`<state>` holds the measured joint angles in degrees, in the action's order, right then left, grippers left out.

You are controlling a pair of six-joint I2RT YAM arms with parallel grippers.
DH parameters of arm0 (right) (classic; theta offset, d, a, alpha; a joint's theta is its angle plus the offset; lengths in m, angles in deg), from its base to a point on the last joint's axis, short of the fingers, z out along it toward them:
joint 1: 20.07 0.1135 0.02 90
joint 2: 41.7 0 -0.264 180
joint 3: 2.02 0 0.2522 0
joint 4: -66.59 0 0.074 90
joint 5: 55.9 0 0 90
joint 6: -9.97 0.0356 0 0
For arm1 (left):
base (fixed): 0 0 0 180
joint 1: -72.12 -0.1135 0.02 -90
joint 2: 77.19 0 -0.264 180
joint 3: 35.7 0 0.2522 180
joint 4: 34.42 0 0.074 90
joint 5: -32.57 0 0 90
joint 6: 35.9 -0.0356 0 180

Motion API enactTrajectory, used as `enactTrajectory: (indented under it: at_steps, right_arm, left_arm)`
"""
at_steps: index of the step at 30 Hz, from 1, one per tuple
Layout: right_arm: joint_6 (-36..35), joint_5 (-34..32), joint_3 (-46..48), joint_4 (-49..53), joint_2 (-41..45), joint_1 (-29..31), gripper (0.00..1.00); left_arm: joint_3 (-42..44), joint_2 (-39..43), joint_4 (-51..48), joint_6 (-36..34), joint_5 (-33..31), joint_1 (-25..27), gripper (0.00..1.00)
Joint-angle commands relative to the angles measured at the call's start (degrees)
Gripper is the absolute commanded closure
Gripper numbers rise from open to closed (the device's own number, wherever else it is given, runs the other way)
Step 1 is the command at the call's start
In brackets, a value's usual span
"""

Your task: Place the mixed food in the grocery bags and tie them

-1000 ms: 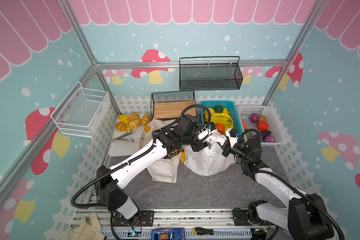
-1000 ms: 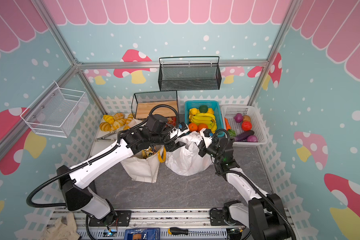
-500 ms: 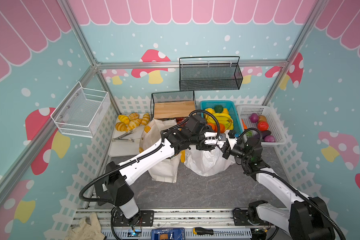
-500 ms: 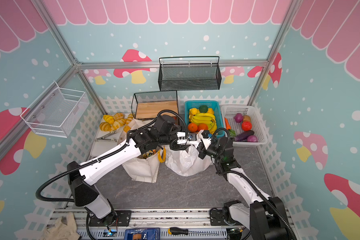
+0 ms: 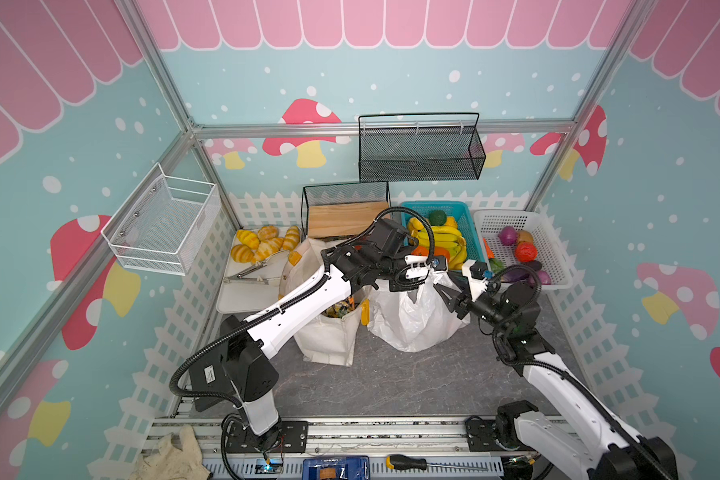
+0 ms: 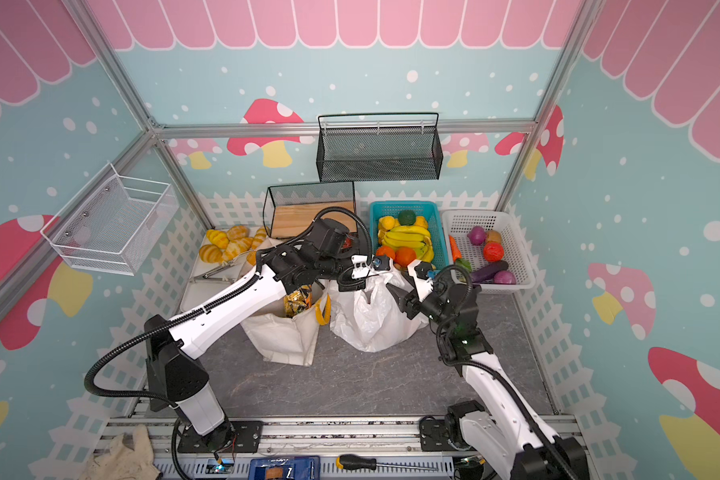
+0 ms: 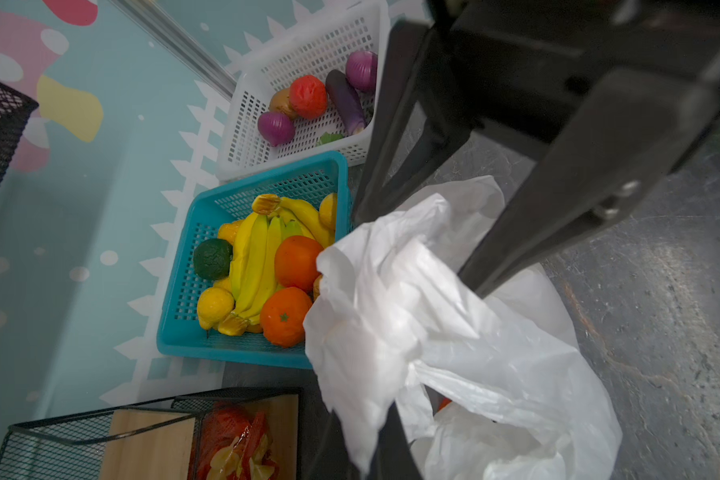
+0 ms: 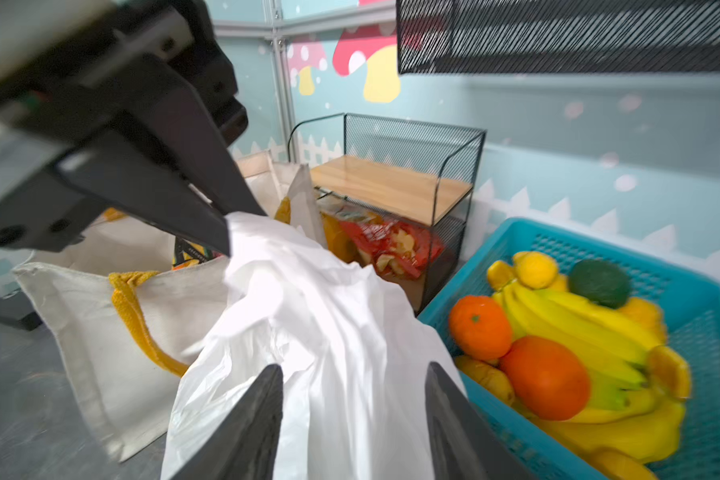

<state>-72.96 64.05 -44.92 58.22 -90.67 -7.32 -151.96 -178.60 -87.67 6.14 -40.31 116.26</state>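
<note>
Canvas tote [image 5: 329, 336] on the left, snack packets [image 5: 341, 309] inside. Left gripper [image 8: 238, 228] reaches over it, fingers pinched tight on the bunched top of the white plastic bag [image 5: 412, 320] just beside the tote. Right gripper [image 8: 354, 368] has its fingers spread, straddling the bag film and gripping nothing.

White plastic bag [image 5: 412, 316] sitting right in front of teal basket [image 5: 433, 205], looks like it's touching front edge. Thin, crinkly, top bunching up into peak, body sagging wide on floor. Cream canvas tote [image 6: 279, 336] standing upright left of teal basket, just beside plastic bag, mouth gaping, yellow-orange handle [image 6: 322, 309] drooping down its side. Gold-black snack packets [image 6: 297, 299] poking up inside tote. Purple eggplant [image 5: 520, 272] lying right of teal basket, not bagged.
</note>
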Motion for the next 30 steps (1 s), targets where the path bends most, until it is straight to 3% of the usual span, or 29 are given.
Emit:
enactTrajectory:
  at_steps: [1, 4, 8, 11, 12, 13, 15, 17, 20, 23, 25, 28, 30]
  right_arm:
    - [-2.9, -3.1, 3.7, 0.9, 6.2, 0.2, 0.43]
    - [-5.0, -1.1, 4.1, -2.5, 6.4, 0.3, 0.42]
    - [-4.2, 1.0, 2.0, -6.6, -0.7, 0.3, 0.42]
    - [-1.9, 3.8, 1.3, -12.6, -5.6, 0.3, 0.52]
    - [-1.2, 3.7, 0.5, -13.5, -6.9, 0.3, 0.63]
    - [-0.2, 2.3, -0.2, -13.1, -7.5, 0.3, 0.76]
    - [3.6, -4.3, -0.8, -10.6, -7.2, -0.5, 1.0]
    - [8.9, -3.1, 0.2, -9.3, -5.4, -3.3, 1.0]
    - [17.3, 2.8, 5.0, -17.3, -2.5, -4.8, 1.0]
    - [20.3, 7.6, 5.3, -20.3, -3.0, -4.8, 1.0]
    - [19.5, 6.9, 5.4, -18.5, -2.6, -5.3, 1.0]
    - [21.9, 4.7, 7.7, -18.3, -1.2, -8.3, 1.0]
    - [22.3, 3.3, 8.6, -18.1, -1.8, -9.1, 1.0]
  left_arm:
    - [-1.3, -0.2, -2.1, 4.8, 7.5, -1.5, 1.0]
    - [-1.1, -0.1, -2.0, 7.8, 12.3, -3.0, 1.0]
    - [-0.9, 0.0, -1.9, 9.0, 14.3, -3.8, 0.99]
    - [-0.6, 0.1, -2.1, 8.9, 14.3, -3.8, 0.95]
    - [-0.4, 0.2, -2.3, 8.6, 14.3, -3.9, 0.89]
    - [-0.1, 0.9, -2.4, 8.6, 14.3, -4.2, 0.77]
    - [1.2, 2.6, -2.3, 8.9, 13.7, -5.3, 0.59]
    - [4.7, 4.6, 0.2, 8.7, 9.5, -5.9, 0.5]
    - [9.1, 5.2, 4.5, 5.0, 4.8, -5.8, 0.37]
    - [4.5, 1.2, 4.7, 6.2, 3.7, -5.1, 0.36]
    - [1.6, -0.7, 5.3, 7.4, 1.4, -5.1, 0.38]
    - [0.9, -1.0, 9.7, 14.3, -4.1, -6.2, 0.5]
    - [4.7, 1.8, 17.0, 23.8, -8.0, -7.9, 0.59]
